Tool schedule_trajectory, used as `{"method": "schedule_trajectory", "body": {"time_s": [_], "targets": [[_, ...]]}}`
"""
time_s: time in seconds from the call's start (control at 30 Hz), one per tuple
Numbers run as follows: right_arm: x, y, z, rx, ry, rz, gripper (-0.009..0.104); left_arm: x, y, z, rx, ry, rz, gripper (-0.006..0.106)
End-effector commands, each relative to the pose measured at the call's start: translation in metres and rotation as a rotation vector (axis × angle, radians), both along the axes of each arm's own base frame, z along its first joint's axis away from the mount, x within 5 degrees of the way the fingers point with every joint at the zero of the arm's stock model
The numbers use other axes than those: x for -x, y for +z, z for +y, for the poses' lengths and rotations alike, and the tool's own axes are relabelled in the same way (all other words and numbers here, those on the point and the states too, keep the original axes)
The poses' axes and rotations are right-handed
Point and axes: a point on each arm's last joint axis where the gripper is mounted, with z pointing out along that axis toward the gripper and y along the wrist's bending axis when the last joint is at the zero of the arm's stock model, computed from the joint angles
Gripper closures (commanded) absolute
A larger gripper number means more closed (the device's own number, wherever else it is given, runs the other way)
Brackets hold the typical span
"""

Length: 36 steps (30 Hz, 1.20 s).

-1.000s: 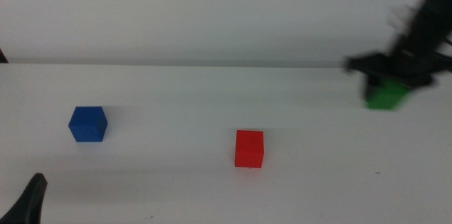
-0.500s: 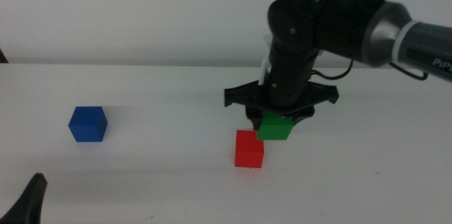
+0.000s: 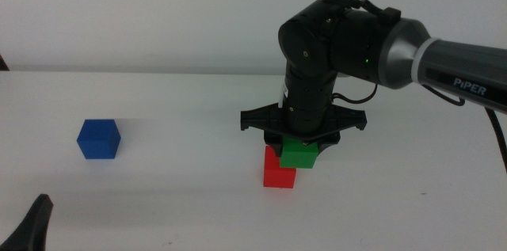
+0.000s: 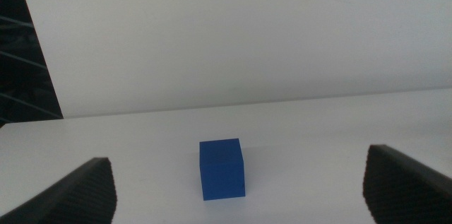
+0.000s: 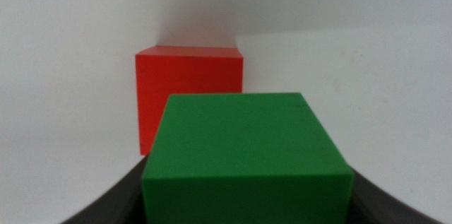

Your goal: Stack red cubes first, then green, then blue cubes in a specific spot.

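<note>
The red cube rests on the white table near the middle; the right wrist view shows it just beyond the green cube. My right gripper is shut on the green cube, holding it above and slightly right of the red cube, overlapping its upper right corner. The blue cube sits alone at the left, and the left wrist view shows it ahead of the open left gripper. Only a dark jaw tip of the left arm shows at the bottom left of the middle view.
The right arm reaches in from the right, with a cable hanging behind it. A pale wall closes off the far edge of the table.
The right gripper has carried the green cube leftwards from the far right edge, and it now hangs over the red cube's right side. The blue and red cubes have not moved.
</note>
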Motion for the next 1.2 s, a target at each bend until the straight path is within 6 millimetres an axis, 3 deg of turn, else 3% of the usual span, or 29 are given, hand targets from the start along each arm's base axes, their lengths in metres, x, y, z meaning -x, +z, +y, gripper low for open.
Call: {"method": "schedule_trajectory", "body": {"time_s": [0.0,0.57,0.87,1.17], "targets": [[0.000,0.002,0.003,-0.002,0.010,-0.025,0.089,0.001,-0.010,0.000,0.007,0.002,-0.017,0.007],[-0.004,0.000,0.010,-0.043,0.003,-0.056,0.089,0.001,-0.010,0.000,0.007,0.002,-0.017,0.007],[-0.005,-0.016,0.016,-0.027,0.011,-0.030,0.089,0.001,-0.010,0.000,0.007,0.002,-0.017,0.007],[-0.006,-0.019,0.017,-0.025,0.010,-0.037,0.089,0.001,-0.010,0.000,0.007,0.002,-0.017,0.007]]}}
